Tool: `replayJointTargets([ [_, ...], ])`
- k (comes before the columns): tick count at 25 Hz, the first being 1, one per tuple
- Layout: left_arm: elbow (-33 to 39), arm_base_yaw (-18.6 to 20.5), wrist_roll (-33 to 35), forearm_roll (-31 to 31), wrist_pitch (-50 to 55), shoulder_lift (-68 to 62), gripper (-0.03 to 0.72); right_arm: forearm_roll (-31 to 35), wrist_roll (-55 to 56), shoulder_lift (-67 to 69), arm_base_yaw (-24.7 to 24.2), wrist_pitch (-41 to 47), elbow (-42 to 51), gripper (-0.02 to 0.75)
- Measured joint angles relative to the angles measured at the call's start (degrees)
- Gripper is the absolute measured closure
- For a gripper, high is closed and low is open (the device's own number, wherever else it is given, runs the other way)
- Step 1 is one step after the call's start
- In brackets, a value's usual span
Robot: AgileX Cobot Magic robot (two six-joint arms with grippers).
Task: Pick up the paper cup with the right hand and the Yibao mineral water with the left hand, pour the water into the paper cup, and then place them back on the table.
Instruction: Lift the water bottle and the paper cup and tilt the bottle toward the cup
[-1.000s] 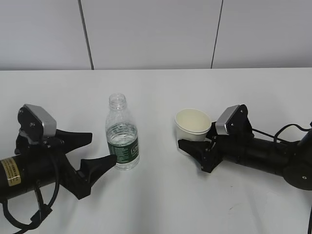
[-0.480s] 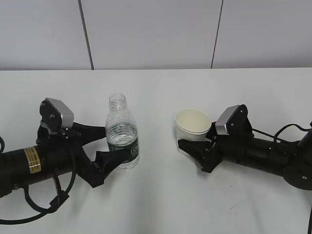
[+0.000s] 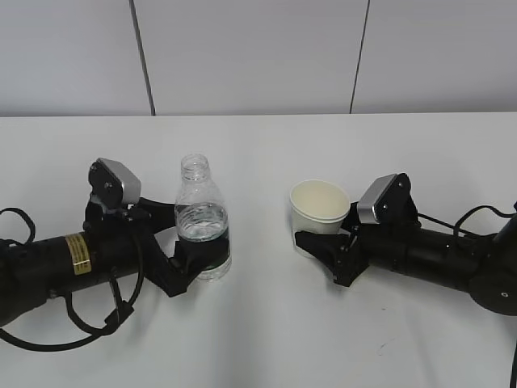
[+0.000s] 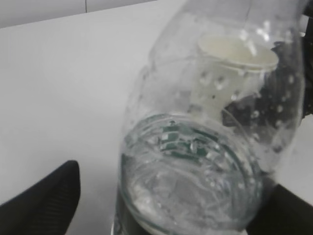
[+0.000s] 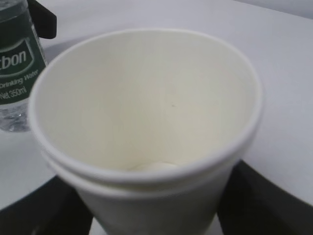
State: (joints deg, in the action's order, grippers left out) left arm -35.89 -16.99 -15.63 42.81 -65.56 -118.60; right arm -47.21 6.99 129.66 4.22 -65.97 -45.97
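Note:
The Yibao mineral water point(image 3: 202, 230), a clear uncapped bottle with a dark green label, stands on the white table point(image 3: 266, 339). My left gripper point(image 3: 187, 255) is open around its lower part. In the left wrist view the bottle point(image 4: 195, 147) fills the frame between the fingers of the left gripper point(image 4: 168, 208). The left finger point(image 4: 49, 200) stands apart from it. The paper cup point(image 3: 319, 206) stands upright to the right. My right gripper point(image 3: 319, 236) is shut on its lower part. The right wrist view shows the cup point(image 5: 146, 98) empty, with a finger of the right gripper point(image 5: 156, 205) against each side.
The bottle's label point(image 5: 14, 68) shows at the top left of the right wrist view, a short way from the cup. A grey panelled wall point(image 3: 258, 56) runs behind the table's far edge. Cables point(image 3: 48, 323) trail from both arms.
My left arm has slid right, bringing its open fingers from beside the bottle to either side of it. The right arm, cup and bottle have not moved.

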Motion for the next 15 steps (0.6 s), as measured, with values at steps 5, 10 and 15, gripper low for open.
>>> replayJointTargets([
  [5,-0.3,0.0,-0.2,0.0,0.1,-0.4,0.103,0.0,0.0,0.0,0.0,0.0,0.0,0.215],
  [10,-0.3,0.0,-0.3,-0.5,0.1,-0.4,0.135,0.0,0.0,0.0,0.0,0.0,0.0,0.215],
  [15,-0.3,0.0,-0.3,-1.4,0.0,-0.4,0.197,-0.7,0.1,0.0,0.0,0.0,0.0,0.215],
])
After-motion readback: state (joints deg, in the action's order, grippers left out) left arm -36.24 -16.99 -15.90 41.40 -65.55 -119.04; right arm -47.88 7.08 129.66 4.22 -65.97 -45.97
